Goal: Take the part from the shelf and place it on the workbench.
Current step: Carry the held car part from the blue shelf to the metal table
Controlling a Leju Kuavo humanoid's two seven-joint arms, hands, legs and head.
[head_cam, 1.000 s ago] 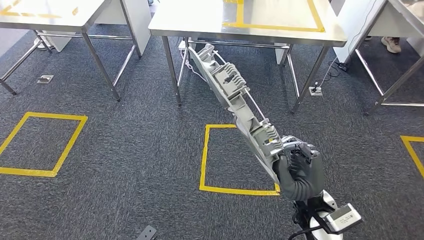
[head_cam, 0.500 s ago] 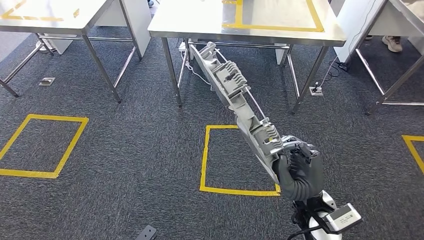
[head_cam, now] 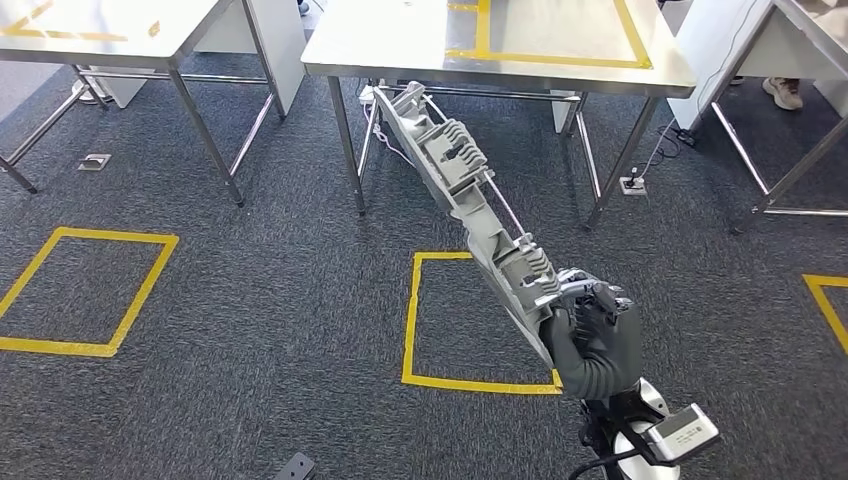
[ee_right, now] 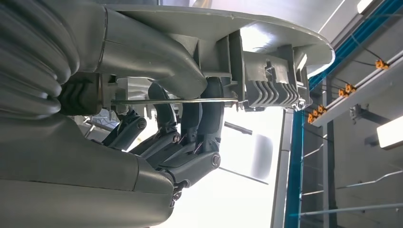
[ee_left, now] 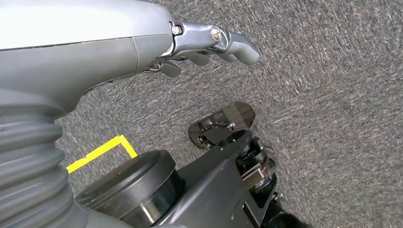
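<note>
Fingers of right hand clench the near end of the long grey ribbed plastic part, its far end overlapping the steel table edge; left hand fingers loose, holding nothing, over grey carpet.

No readable text anywhere

We find no words, numbers, brands or labels that can be read. The only markings we see are unlettered yellow tape outlines: squares on the carpet and a frame on the bench. A small pale tag at the right wrist shows nothing we can make out.
</note>
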